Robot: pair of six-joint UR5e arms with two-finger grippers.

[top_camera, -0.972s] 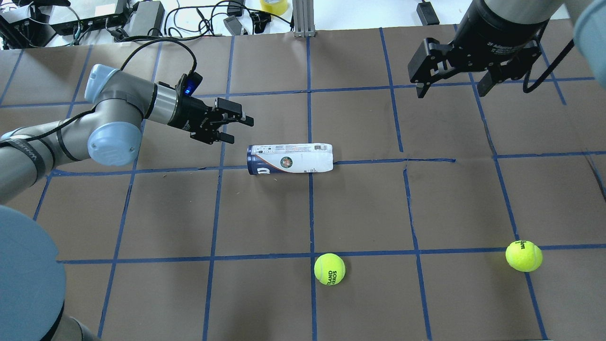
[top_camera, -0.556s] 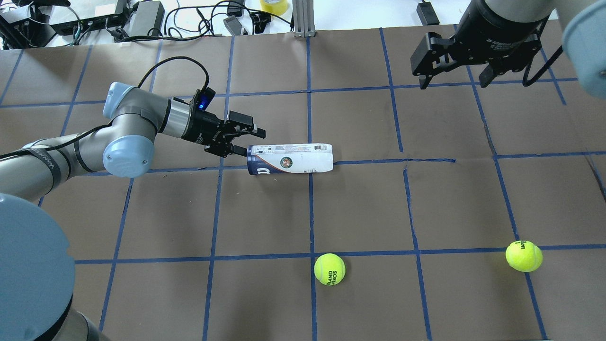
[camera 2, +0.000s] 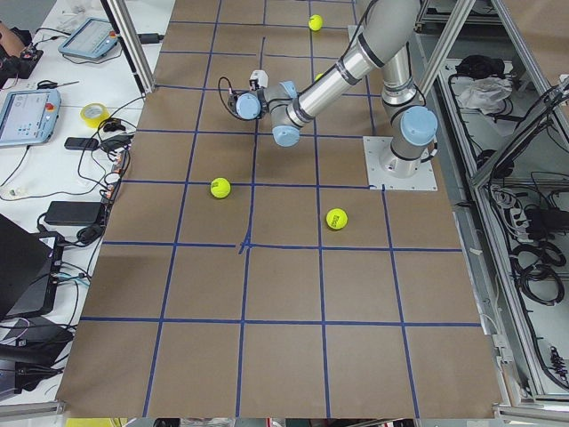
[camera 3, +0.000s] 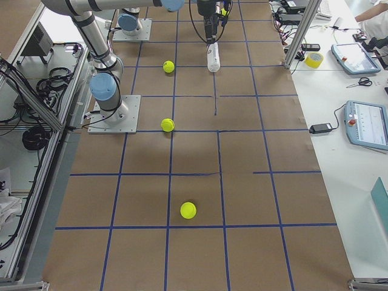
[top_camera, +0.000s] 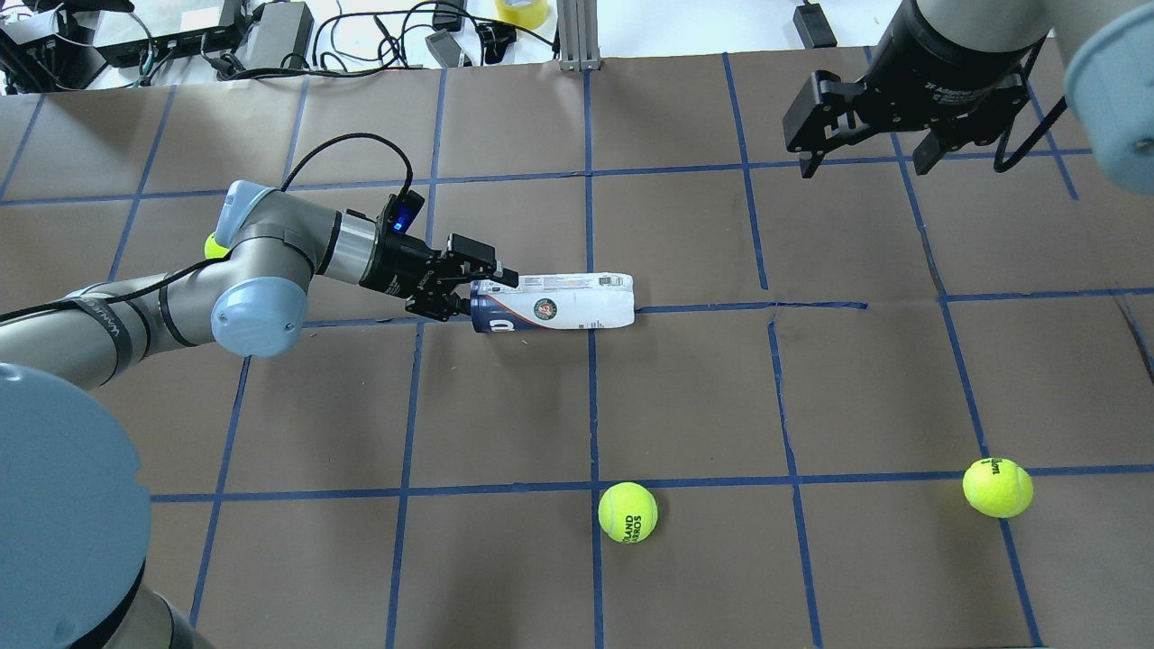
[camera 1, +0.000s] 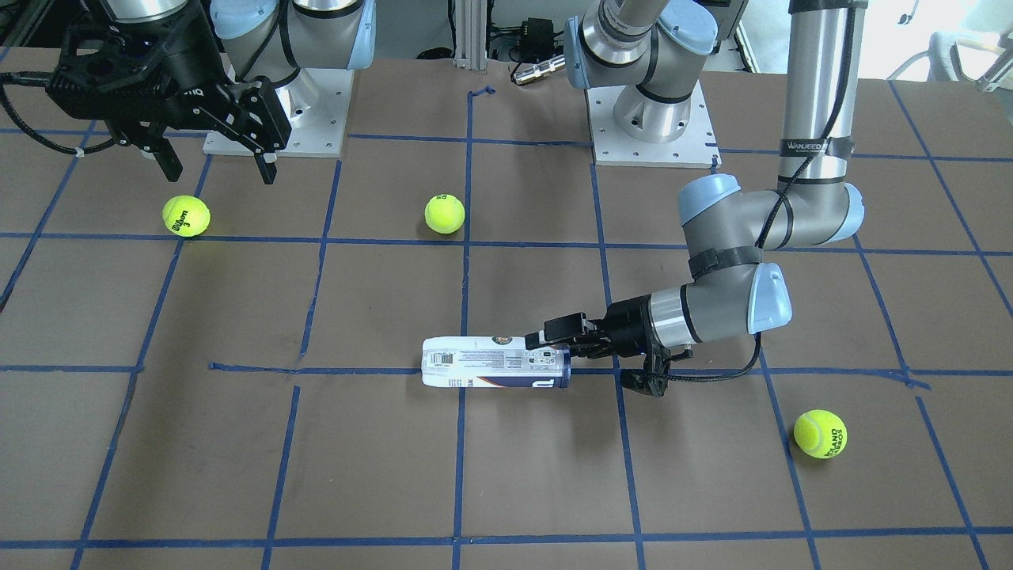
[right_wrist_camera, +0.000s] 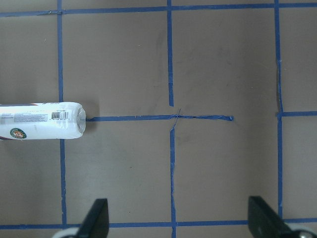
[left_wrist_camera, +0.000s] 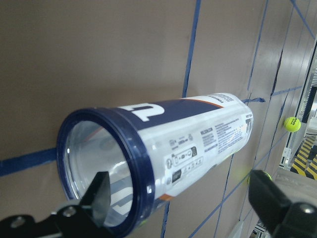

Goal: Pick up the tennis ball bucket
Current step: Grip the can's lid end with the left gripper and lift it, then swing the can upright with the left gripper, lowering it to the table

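Brown table [top_camera: 685,397] with blue tape lines has the tennis ball bucket [top_camera: 568,306] lying on its side near the middle. The left gripper [top_camera: 485,290] is spread wide at the bucket's open blue end, one finger inside the mouth. The right gripper [top_camera: 865,169] hangs far off, spread wide too, and yellow balls [top_camera: 627,512] sit well apart.

Brown paper-covered table [camera 2: 284,356], blue tape grid. Grey arm with light-blue joint caps [camera 2: 353,60] reaches left from white base plate [camera 2: 378,178]. Yellow tennis ball [camera 2: 220,187] lies left of the plate, second ball [camera 2: 335,218] nearer, third ball [camera 2: 315,21] far.
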